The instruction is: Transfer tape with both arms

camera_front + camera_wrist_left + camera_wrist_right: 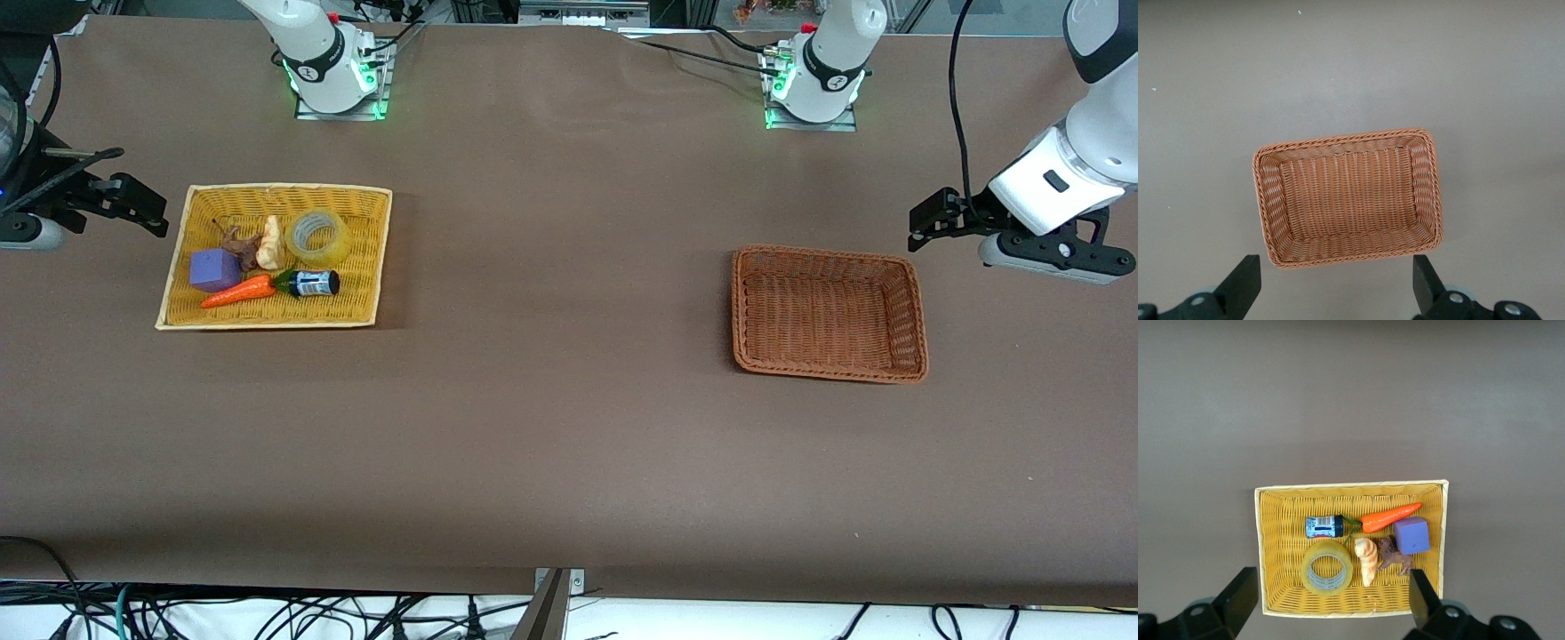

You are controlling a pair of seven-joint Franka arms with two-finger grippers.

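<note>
The tape (pixel 318 236), a yellowish translucent roll, lies flat in a yellow woven tray (pixel 284 189) toward the right arm's end of the table. It also shows in the right wrist view (pixel 1327 567), inside the tray (pixel 1351 485). My right gripper (pixel 133 200) hangs open and empty over the table beside the tray, at the table's end; in its wrist view the gripper (pixel 1331 593) is well above the tray. My left gripper (pixel 929 222) is open and empty, in the air beside the brown basket (pixel 822 255). Its wrist view shows the gripper (pixel 1336 280) and the basket (pixel 1345 140).
The yellow tray also holds a purple cube (pixel 214 269), an orange carrot (pixel 238 291), a small dark bottle (pixel 313 284), a pale shell-like toy (pixel 269 244) and a brown animal figure (pixel 237 246). The brown basket has nothing in it. Bare brown tabletop lies between tray and basket.
</note>
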